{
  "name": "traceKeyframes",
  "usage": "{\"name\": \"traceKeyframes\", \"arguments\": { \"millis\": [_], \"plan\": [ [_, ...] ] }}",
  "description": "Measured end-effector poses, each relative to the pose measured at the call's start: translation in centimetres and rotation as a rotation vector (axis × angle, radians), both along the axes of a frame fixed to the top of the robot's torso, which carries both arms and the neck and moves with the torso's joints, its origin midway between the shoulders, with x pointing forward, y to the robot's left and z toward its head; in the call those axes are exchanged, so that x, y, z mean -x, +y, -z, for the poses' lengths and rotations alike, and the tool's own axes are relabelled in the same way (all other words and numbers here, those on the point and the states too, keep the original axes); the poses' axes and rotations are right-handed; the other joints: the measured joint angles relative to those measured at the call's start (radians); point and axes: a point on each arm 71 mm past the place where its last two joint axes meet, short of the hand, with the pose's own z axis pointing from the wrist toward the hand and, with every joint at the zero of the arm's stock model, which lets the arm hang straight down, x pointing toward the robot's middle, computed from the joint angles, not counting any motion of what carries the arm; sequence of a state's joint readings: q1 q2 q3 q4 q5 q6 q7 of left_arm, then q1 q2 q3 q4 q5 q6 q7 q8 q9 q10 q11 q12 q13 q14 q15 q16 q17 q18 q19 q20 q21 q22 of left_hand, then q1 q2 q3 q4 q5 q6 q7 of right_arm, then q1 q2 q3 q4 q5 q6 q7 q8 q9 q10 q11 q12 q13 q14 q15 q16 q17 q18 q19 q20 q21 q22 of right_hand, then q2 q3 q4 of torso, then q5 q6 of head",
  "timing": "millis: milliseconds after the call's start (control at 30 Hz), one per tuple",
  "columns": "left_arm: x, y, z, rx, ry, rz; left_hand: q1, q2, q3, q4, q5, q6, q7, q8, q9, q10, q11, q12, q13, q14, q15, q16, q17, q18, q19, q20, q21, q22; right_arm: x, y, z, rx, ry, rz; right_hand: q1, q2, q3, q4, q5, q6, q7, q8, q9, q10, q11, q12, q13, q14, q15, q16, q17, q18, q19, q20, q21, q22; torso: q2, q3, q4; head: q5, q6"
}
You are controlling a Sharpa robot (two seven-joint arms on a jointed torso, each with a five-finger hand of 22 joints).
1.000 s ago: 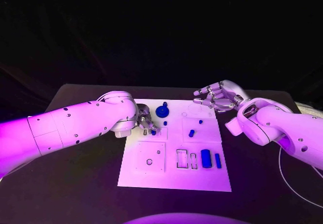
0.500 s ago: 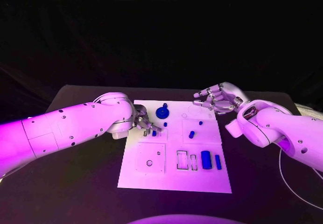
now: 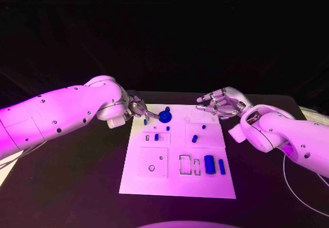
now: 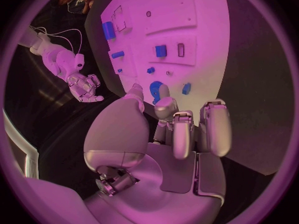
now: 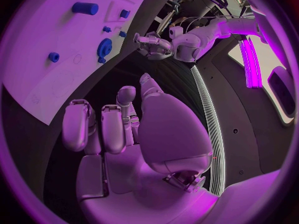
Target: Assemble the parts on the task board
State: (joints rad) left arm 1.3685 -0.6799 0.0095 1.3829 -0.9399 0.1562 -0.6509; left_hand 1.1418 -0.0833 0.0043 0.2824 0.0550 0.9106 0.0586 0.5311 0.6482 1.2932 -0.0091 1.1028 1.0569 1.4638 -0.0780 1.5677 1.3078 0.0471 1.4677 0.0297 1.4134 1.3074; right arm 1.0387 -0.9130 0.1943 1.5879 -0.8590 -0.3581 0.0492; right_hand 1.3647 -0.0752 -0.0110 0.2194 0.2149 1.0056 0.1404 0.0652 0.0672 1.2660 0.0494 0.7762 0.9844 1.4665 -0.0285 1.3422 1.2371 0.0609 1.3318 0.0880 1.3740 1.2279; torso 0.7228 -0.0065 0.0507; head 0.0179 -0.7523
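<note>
The white task board [image 3: 177, 178] lies in the middle of the table. A blue gear [image 3: 165, 114] [image 4: 156, 90] [image 5: 104, 47] stands near its far edge. My left hand [image 3: 137, 110] [image 4: 177, 129] hovers at the board's far left corner, its fingers apart and empty, their tips close beside the gear. A small blue piece [image 3: 145, 121] [image 4: 186, 88] lies just under that hand. Another blue piece [image 3: 156, 137] stands in a small slot. My right hand [image 3: 220, 103] [image 5: 118, 129] hangs over the far right corner, fingers loosely curled, holding nothing.
A blue block [image 3: 209, 163] and a thin blue bar [image 3: 221, 166] lie at the board's near right, beside two open rectangular slots [image 3: 185, 162]. Small blue pegs [image 3: 194, 138] stand mid-board. Black table [image 3: 75, 180] surrounds the board. A white cable [image 3: 291, 187] runs at the right.
My left hand has lifted away from the blue piece in the small slot and drawn back toward the board's far left corner. The right hand has barely moved.
</note>
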Motion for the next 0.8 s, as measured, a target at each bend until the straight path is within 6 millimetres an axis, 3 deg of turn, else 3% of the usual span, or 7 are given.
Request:
{"name": "traceKeyframes", "arguments": {
  "millis": [167, 367, 800],
  "plan": [
    [-1.5, 0.4, -0.6, -0.023, 0.008, -0.005, 0.019, 0.017, -0.007, 0.001, 0.000, -0.004, 0.004, -0.013, -0.010, 0.000, 0.000, 0.000, -0.004, 0.003, 0.003, 0.000, 0.000, 0.000, -0.003, 0.003, 0.000, 0.000, 0.0, 0.0, 0.1, 0.000, 0.001, 0.000, -0.004, 0.004, 0.000, 0.000, 0.004, 0.000, 0.000, 0.000, 0.000, 0.000, 0.000, -0.004, -0.002, 0.000, 0.000, 0.000, 0.000, 0.000, 0.000, 0.000, 0.000, 0.000, 0.000, 0.0000, 0.0017, 0.000, 0.003],
    [-3.1, 0.3, -0.1, -0.081, 0.019, -0.010, -0.002, 0.021, -0.057, 0.010, 0.000, -0.007, 0.007, -0.019, -0.021, -0.003, 0.004, 0.001, 0.000, 0.000, 0.007, 0.000, 0.000, 0.000, -0.003, 0.010, -0.004, 0.000, 0.0, 0.1, 0.1, -0.001, 0.003, -0.001, -0.004, 0.004, 0.000, 0.000, 0.004, 0.000, 0.000, 0.000, 0.000, -0.002, -0.002, -0.008, -0.005, 0.000, 0.000, 0.000, -0.002, 0.000, 0.000, 0.000, 0.000, 0.000, 0.001, -0.0009, 0.0017, 0.004, 0.006],
    [-5.3, 0.6, 1.0, -0.180, 0.015, -0.022, -0.007, 0.024, -0.068, 0.010, 0.000, 0.002, 0.005, -0.019, -0.022, 0.004, 0.004, 0.016, 0.012, 0.000, 0.007, 0.000, 0.000, 0.000, -0.003, 0.010, -0.004, 0.000, 0.0, 0.5, 0.1, -0.006, 0.001, -0.007, -0.004, 0.004, -0.008, 0.003, 0.027, 0.000, 0.000, 0.000, 0.001, -0.004, -0.004, -0.008, -0.007, 0.000, 0.000, 0.000, -0.002, 0.000, 0.000, 0.000, 0.000, -0.001, 0.002, -0.0010, 0.0006, 0.009, 0.006]
  ]
}}
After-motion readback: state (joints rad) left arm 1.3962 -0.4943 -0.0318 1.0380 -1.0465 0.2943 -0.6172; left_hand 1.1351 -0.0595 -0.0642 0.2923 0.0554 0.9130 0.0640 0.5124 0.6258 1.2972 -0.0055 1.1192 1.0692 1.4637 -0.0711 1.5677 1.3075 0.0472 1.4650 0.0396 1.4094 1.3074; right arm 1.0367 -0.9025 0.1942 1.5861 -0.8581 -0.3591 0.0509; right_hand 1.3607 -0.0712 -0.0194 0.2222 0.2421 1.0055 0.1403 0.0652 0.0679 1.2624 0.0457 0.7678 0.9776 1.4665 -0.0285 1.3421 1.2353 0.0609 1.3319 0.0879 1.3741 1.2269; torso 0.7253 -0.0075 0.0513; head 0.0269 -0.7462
